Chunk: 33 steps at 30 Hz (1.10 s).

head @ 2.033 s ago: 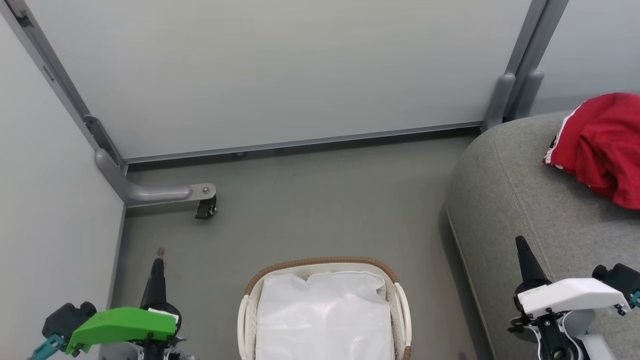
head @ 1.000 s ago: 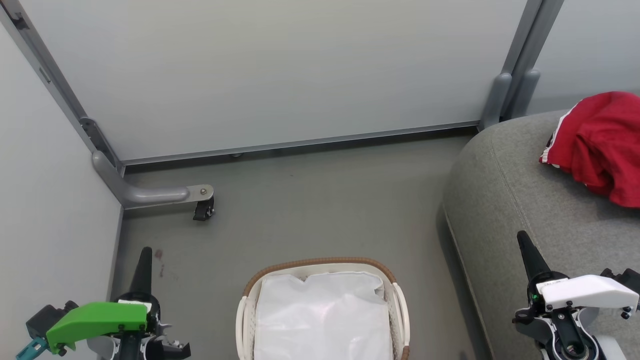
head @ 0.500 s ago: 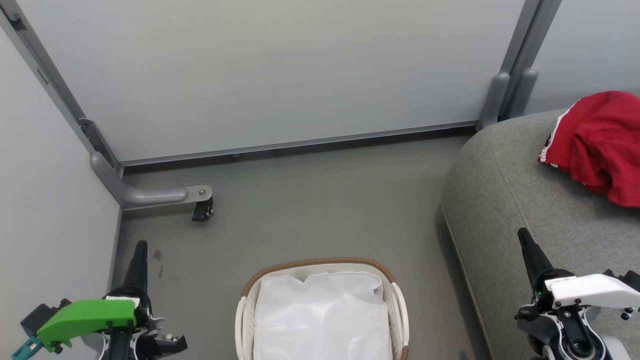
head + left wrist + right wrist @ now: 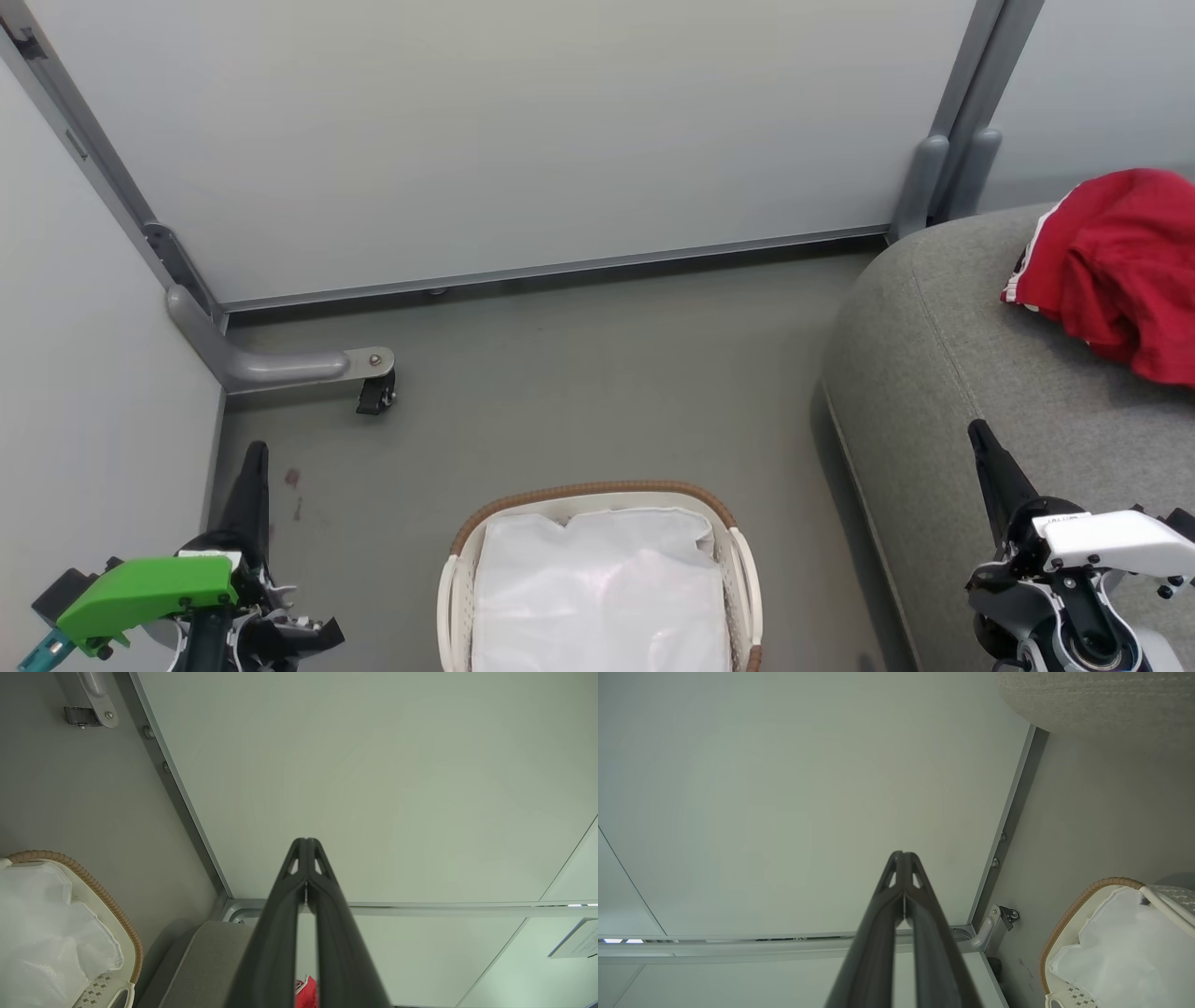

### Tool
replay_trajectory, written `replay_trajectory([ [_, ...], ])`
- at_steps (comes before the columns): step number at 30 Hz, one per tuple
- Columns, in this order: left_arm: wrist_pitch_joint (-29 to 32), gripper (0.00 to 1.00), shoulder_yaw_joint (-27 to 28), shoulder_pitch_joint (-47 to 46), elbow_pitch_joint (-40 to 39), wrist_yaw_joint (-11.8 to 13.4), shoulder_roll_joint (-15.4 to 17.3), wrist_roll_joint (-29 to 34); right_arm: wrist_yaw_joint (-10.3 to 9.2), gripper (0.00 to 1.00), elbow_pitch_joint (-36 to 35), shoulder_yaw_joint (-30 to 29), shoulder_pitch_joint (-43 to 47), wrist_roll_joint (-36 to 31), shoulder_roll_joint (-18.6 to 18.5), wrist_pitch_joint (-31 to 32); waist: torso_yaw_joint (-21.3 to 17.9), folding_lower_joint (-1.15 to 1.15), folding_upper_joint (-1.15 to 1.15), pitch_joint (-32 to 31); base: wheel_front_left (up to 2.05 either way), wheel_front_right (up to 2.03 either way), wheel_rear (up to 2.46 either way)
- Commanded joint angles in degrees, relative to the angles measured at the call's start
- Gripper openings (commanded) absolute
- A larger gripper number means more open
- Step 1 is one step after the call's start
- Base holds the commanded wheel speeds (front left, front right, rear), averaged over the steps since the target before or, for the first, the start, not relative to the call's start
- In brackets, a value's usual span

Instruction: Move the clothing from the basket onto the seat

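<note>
Seat, the big grey fabric sofa cushion [image 4: 943, 373], sits right of the small white perforated basket with brown woven rim [image 4: 597, 489]; inside it white liner [image 4: 602, 597], no red. Crumpled red clothing with white trim [image 4: 1120, 271] lies on that seat, far right of the basket. Flanking the basket, left gripper [image 4: 254, 455] and right gripper [image 4: 977, 432]: fingers pressed together, empty. Transfer isn't done; next, I'd reach for the red clothing.

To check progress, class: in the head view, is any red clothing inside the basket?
No, the basket holds just its white liner; the red clothing lies on the seat.
</note>
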Motion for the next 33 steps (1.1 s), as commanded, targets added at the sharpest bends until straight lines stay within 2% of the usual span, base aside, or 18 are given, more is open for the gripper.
replay_trajectory([
  [1,0.36,0.00,0.44,-0.93,-0.42,-0.53,0.26,-1.20,-0.04,0.00,-0.38,-0.23,-0.08,1.32,-0.36,0.40,-0.02,0.00,0.00,-0.01,0.00,0.00,0.00],
  [6,0.81,0.00,0.77,-1.01,-0.57,-0.55,0.27,-2.70,-0.04,0.00,-0.56,-0.35,-0.06,3.11,-0.38,0.85,-0.10,0.00,0.00,-0.02,0.00,0.00,0.00],
  [33,0.83,0.00,0.70,-0.88,-0.51,-0.56,0.27,-2.58,-0.04,0.00,-0.53,-0.32,-0.05,2.93,-0.37,0.85,-0.10,0.00,0.00,-0.02,0.00,0.00,0.00],
])
